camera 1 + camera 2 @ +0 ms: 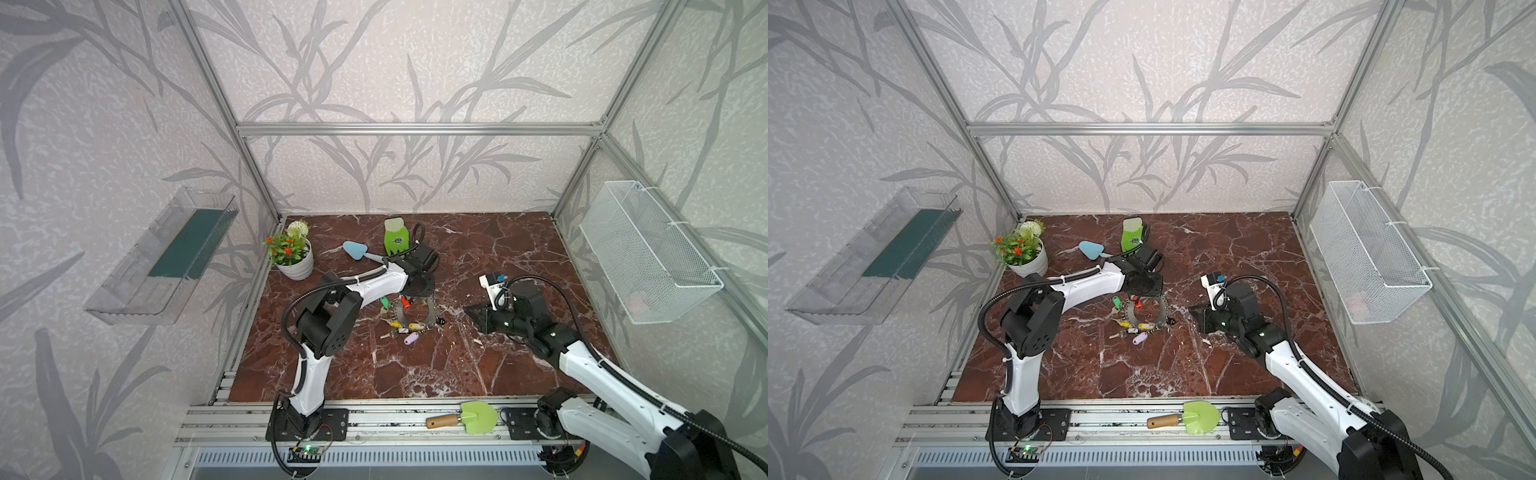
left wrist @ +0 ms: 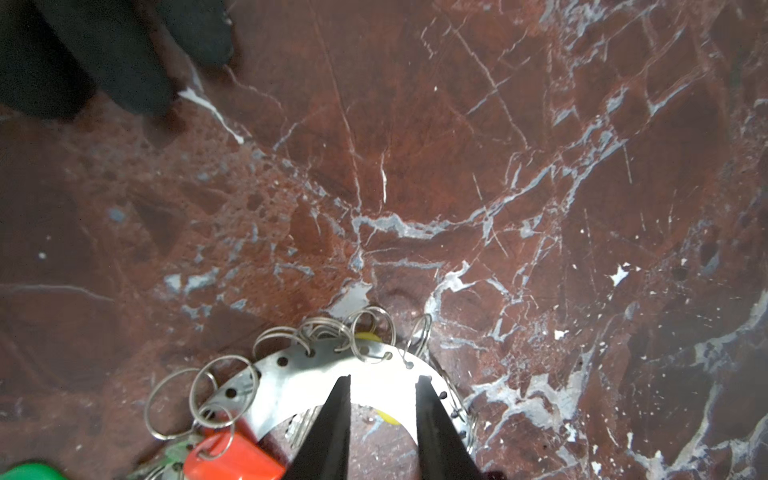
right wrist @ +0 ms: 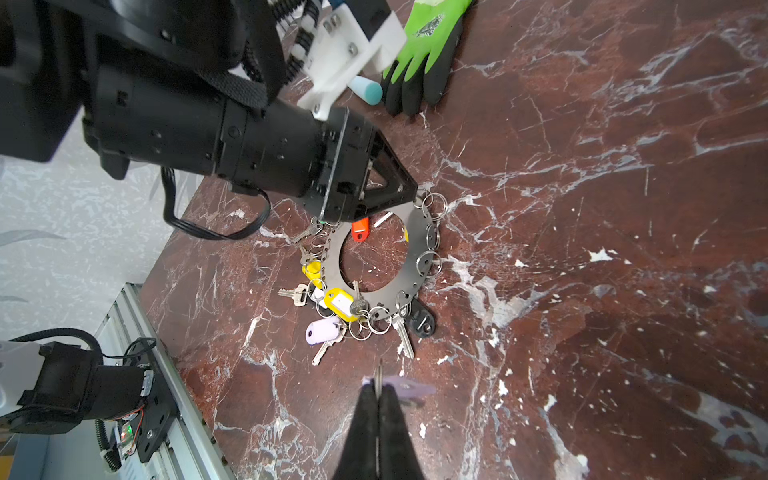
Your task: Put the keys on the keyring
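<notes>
My right end effector [image 3: 378, 390], pressed together on the split ring of a lilac key [image 3: 409, 388], hung near the keyring [image 3: 417, 241], flat on the surface [image 3: 582, 208], its rim under my partly spread left end effector [image 2: 382, 380]; I feared so thin a pinch could twist free

Front surface [image 1: 415, 374]: bare from the keys [image 1: 410, 338] to the near rail [image 1: 374, 415]; widest way in.
Right side: bare around the right tool [image 1: 471, 311] (its jaws pinched on a lilac key [image 3: 411, 389]).
Gap: open strip between right tool and keyring [image 3: 417, 237].
Keyring, far rim: left tool [image 2: 382, 378] stands over it, jaws apart; left arm [image 1: 374, 284] bars that side.
Keyring, near and left rim: cluttered with keys.
Back left: flower pot [image 1: 297, 268], blue trowel [image 1: 355, 250], glove [image 1: 395, 243] crowd the corner.
</notes>
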Robot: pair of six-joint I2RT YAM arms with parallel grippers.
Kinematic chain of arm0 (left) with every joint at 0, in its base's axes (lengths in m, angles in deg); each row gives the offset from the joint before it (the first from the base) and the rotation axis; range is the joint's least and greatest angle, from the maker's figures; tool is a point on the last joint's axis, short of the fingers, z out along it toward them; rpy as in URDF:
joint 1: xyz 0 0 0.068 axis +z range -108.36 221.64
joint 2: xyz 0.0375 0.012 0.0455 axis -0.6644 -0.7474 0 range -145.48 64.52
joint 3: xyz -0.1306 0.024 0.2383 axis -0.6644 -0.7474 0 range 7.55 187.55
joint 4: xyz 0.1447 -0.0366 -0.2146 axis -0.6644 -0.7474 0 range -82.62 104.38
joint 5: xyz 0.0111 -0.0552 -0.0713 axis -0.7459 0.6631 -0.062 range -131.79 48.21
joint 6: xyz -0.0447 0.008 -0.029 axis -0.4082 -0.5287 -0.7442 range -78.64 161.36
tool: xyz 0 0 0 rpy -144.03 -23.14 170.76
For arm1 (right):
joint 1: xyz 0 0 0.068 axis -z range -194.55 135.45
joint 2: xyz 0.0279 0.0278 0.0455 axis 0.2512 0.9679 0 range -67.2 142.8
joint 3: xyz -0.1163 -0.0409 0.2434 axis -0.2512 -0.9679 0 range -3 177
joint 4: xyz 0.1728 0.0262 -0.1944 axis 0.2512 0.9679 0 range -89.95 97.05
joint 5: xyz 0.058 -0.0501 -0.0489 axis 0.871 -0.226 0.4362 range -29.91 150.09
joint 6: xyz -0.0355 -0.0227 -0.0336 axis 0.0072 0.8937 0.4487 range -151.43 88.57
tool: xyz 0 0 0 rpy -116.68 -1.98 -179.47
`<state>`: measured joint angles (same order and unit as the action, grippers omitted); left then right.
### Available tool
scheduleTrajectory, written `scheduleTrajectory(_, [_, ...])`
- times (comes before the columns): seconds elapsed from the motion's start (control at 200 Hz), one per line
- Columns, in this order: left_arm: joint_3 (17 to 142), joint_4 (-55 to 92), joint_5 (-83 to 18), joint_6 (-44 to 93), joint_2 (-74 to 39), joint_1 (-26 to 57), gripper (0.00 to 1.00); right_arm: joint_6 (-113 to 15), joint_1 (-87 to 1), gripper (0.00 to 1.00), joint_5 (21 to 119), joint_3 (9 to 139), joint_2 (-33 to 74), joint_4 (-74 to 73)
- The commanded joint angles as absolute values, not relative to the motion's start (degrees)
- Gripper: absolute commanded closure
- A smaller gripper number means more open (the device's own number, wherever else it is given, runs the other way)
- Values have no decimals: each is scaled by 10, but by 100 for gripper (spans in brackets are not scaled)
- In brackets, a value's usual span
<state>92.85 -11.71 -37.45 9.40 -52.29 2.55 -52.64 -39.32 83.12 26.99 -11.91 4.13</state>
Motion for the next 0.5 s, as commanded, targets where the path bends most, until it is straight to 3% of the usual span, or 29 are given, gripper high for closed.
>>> scheduleTrajectory(0.0, [953, -118, -334, 122, -540, 29, 72, -527, -389, 100, 837, 272, -117, 27])
scheduleTrajectory(0.5, [974, -119, -286, 139, -577, 42, 74, -526, -386, 100, 842, 272, -108, 23])
